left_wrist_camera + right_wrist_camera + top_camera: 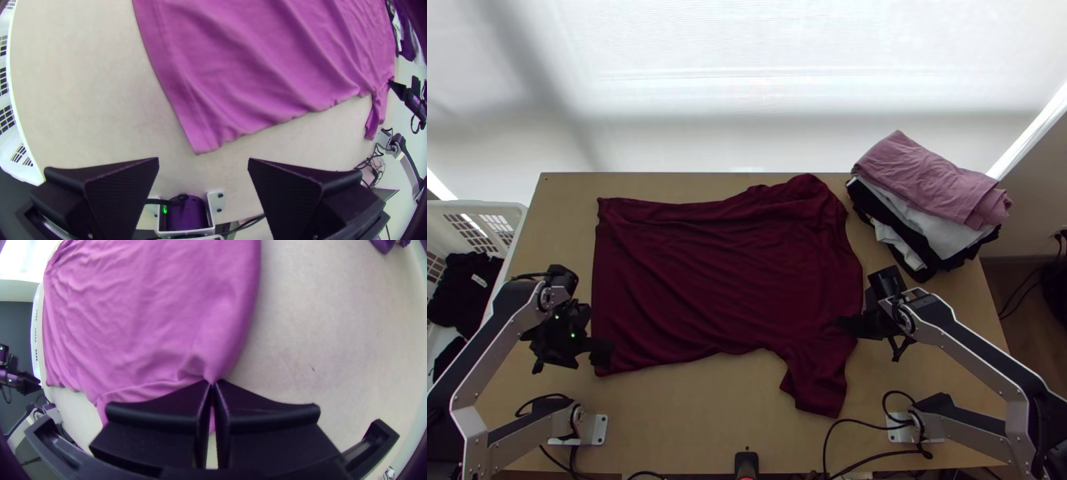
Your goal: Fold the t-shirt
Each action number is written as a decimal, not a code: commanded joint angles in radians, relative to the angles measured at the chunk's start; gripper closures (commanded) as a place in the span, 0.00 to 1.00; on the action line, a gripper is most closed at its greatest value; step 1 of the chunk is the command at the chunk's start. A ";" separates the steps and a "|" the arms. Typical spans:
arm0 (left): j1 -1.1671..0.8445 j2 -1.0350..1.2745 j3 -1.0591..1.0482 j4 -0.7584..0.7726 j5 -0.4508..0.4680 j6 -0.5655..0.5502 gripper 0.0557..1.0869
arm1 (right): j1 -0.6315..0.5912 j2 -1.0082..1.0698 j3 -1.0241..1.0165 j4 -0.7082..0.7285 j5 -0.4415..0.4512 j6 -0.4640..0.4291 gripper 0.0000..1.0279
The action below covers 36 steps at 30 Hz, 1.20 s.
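Your bench [707, 416] carries the dark red t-shirt [723, 280], spread nearly flat with creases across the body. Its long axis runs crosswise to you, hem [597, 280] at the left end, shoulders at the right. Off the hem end of the shirt you have a white basket [475, 206] with dark clothing [463, 292] in it; beyond its far shoulder sits a stack of folded clothes [931, 192]. The near sleeve [819, 388] juts from the shirt's body towards you; you can't tell exactly how the far sleeve lies.

Your right tool [212, 382] is closed, pinching the shirt's shoulder-end edge just beside the near sleeve. Your left tool [203, 160] is open and empty at the shirt's near hem corner [201, 144], which points back into the gap between its fingers. That is the relation to work from: the left tool is much the nearer to this corner, and needs only a short advance onto the cloth before closing. With both ends gripped, the line between your tools would run along the shirt's near side, so a lengthwise fold away from you looks the likely next step. A shallow bite at the corner could slip, or leave the hem skewed.
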 commanded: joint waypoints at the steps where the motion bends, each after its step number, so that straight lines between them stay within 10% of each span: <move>1: -0.022 0.027 -0.035 -0.001 -0.010 0.013 0.05 | 0.004 -0.017 -0.014 0.003 0.010 0.016 0.97; 23: -0.156 0.249 -0.046 0.076 -0.026 -0.053 0.10 | -0.024 -0.017 -0.014 0.003 0.011 0.010 0.97; 30: -0.156 0.231 -0.050 0.098 -0.037 -0.066 0.51 | -0.026 -0.022 -0.013 0.003 0.011 0.008 0.97; 34: -0.149 0.188 -0.042 0.125 -0.039 -0.068 0.97 | -0.030 -0.023 -0.008 0.003 0.011 0.008 0.97; 36: -0.141 0.143 -0.044 0.128 -0.039 -0.057 0.96 | -0.032 -0.028 -0.008 0.003 0.013 0.004 0.97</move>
